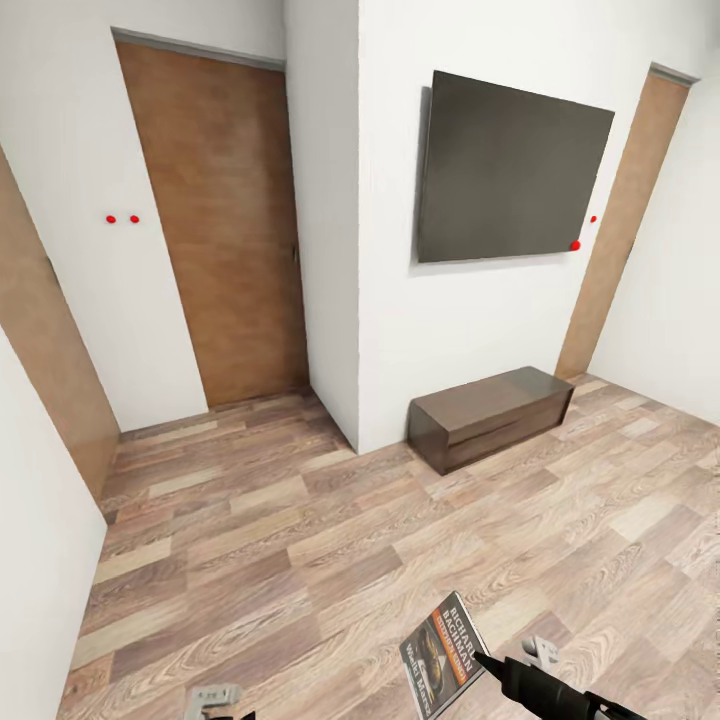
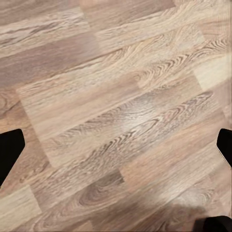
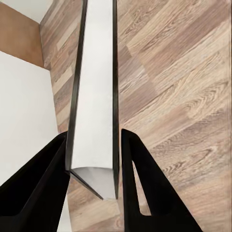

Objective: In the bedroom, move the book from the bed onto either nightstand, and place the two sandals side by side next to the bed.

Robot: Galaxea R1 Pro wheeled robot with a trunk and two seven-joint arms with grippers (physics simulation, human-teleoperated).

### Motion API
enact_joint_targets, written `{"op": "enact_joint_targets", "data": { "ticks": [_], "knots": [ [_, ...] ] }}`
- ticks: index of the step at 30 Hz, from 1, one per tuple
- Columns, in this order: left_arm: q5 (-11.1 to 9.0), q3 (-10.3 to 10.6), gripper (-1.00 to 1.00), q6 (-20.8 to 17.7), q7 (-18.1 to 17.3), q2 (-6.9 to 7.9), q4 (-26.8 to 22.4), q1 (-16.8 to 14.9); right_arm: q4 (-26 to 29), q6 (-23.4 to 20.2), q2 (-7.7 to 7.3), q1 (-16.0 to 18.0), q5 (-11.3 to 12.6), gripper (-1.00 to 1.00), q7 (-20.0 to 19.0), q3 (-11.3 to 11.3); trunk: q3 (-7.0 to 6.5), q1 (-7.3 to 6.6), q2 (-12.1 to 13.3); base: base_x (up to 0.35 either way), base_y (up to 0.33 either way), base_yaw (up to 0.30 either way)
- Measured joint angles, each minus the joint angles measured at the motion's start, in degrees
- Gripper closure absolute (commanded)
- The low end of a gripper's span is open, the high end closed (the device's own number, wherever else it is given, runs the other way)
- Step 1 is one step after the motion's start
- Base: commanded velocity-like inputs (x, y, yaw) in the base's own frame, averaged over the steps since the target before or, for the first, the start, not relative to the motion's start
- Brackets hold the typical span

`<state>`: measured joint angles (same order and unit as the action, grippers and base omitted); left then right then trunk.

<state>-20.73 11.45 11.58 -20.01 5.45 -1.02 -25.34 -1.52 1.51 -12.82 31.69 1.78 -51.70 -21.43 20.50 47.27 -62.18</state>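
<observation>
Right gripper (image 1: pixel 487 662) is clamping the book (image 1: pixel 443 653), holding it above the floor (image 1: pixel 300 560) at the low edge of the head view, well apart from the long low dark cabinet (image 1: pixel 490 413) and nearer the camera than it. Cover is facing up and tilting; white lettering is reading "RICHARD BACHMAN" along an orange band, w/ a dark photo beneath. Smaller print on the cover is too small to read.

In the right wrist view the book (image 3: pixel 95 96) is showing edge-on: white page block betw. two thin dark covers, sitting betw. the two black fingers (image 3: pixel 145 193), both pressing against it.

Left gripper (image 2: pixel 116 145) is hanging over bare wood planks, fingers spread wide apart w/ nothing betw. them. In the head view its grey tip (image 1: pixel 212 697) is just showing, well left of the book.

Cabinet is standing against a white wall, directly below a wall-mounted dark screen (image 1: pixel 510 170); screen is blank, no writing. Left of the cabinet, past a wall corner, a brown door (image 1: pixel 220 220) is standing closed. Another brown door panel (image 1: pixel 625 215) is showing right of the screen. Small red dots (image 1: pixel 122 218) are marking the wall left of the closed door; one more (image 1: pixel 575 245) sits at the screen's lower right corner.
</observation>
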Motion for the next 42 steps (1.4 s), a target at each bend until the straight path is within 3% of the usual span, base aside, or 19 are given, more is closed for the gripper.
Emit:
{"op": "enact_joint_targets", "data": {
  "ticks": [9, 27, 42],
  "knots": [
    [0.00, 0.01, -1.00, 0.00, 0.00, 0.03, 0.00, 0.02, 0.00, 0.00, 0.00, -0.02, -0.03, 1.00, 0.00, -0.02, 0.00, 0.01, 0.00, 0.301, 0.000, -0.300],
    [-0.01, 0.01, -1.00, 0.00, 0.00, 0.01, 0.00, 0.00, 0.00, 0.00, 0.00, -0.02, -0.01, 1.00, -0.09, 0.03, 0.00, 0.03, 0.01, 0.018, 0.000, -0.300],
    [0.00, -0.02, -1.00, 0.00, 0.00, 0.02, 0.00, 0.04, 0.00, 0.00, 0.00, 0.00, -0.01, 1.00, -0.09, 0.02, 0.00, 0.03, 0.00, 0.194, 0.000, -0.300]
  ]
}}
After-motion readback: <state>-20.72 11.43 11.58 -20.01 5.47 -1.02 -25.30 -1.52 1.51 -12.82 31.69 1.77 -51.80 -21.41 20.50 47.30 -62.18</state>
